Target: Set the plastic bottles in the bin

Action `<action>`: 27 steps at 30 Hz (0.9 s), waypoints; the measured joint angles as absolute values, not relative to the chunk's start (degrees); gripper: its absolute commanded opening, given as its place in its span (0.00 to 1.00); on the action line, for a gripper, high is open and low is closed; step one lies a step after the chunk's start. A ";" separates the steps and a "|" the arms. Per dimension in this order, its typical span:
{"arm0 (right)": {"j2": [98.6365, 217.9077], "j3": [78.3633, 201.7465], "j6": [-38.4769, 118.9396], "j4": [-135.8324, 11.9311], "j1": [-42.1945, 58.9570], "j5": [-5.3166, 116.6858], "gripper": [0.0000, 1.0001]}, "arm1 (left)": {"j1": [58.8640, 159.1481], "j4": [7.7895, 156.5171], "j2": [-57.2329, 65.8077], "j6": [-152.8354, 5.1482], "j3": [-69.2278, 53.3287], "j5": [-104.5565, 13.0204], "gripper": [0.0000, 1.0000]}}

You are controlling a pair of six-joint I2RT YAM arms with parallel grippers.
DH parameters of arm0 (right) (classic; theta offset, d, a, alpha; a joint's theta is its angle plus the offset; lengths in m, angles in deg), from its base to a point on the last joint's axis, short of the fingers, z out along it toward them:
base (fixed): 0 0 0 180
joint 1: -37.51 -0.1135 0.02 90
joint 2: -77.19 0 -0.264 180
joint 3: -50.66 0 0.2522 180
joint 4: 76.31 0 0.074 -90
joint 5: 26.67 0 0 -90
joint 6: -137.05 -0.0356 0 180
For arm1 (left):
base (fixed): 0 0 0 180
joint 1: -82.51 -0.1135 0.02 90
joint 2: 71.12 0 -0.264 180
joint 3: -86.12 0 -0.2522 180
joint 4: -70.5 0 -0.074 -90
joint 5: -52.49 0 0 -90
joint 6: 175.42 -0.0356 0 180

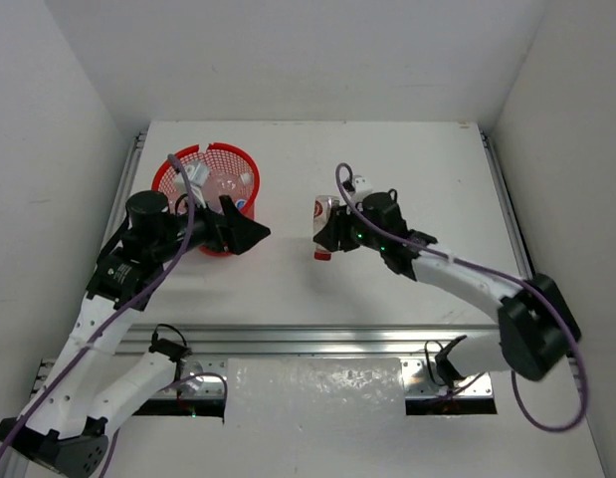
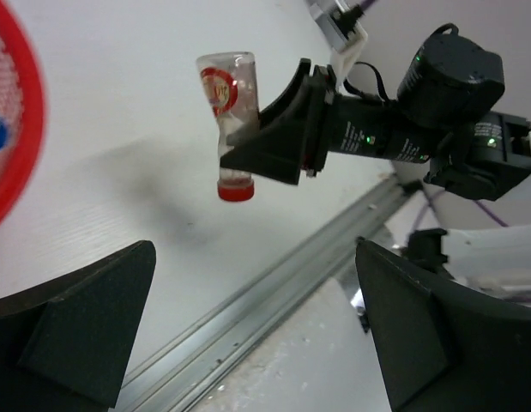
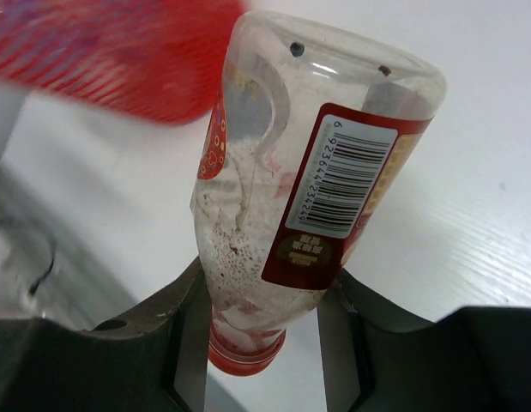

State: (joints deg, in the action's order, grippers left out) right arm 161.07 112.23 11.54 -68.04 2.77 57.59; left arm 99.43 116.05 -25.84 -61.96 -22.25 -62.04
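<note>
My right gripper (image 1: 328,235) is shut on a clear plastic bottle (image 1: 322,221) with a red label and red cap, near the middle of the table. The bottle (image 3: 308,189) points cap down, and the jaws pinch its crumpled lower body just above the red cap (image 3: 244,352). The left wrist view shows the same bottle (image 2: 230,112) in the right gripper's fingers (image 2: 278,142). The red mesh bin (image 1: 231,156) stands at the left with bottles (image 1: 220,183) inside. My left gripper (image 1: 246,235) is open with nothing in it, beside the bin's right side; its fingertips (image 2: 85,326) stand wide apart.
A metal rail (image 1: 337,339) runs along the table's near edge, also in the left wrist view as the rail (image 2: 274,283). White walls close in the table at left, back and right. The bin's rim (image 2: 25,129) is at the left of the left wrist view.
</note>
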 measured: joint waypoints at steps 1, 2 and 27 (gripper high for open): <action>157.55 110.13 14.27 -69.31 2.29 55.29 0.10 | 99.61 114.82 -25.84 -61.22 -22.65 -63.88 1.00; 154.05 108.34 17.31 -70.16 1.43 53.24 0.10 | 99.94 113.43 -25.78 -60.50 -23.04 -65.69 1.00; 141.05 109.04 30.95 -71.87 -16.73 49.35 0.11 | 115.50 101.49 -18.61 -48.85 -24.66 -56.69 0.49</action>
State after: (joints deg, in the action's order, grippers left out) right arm 141.05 109.04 30.95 -71.87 -16.73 49.35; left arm 115.50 101.49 -18.61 -48.85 -24.66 -56.69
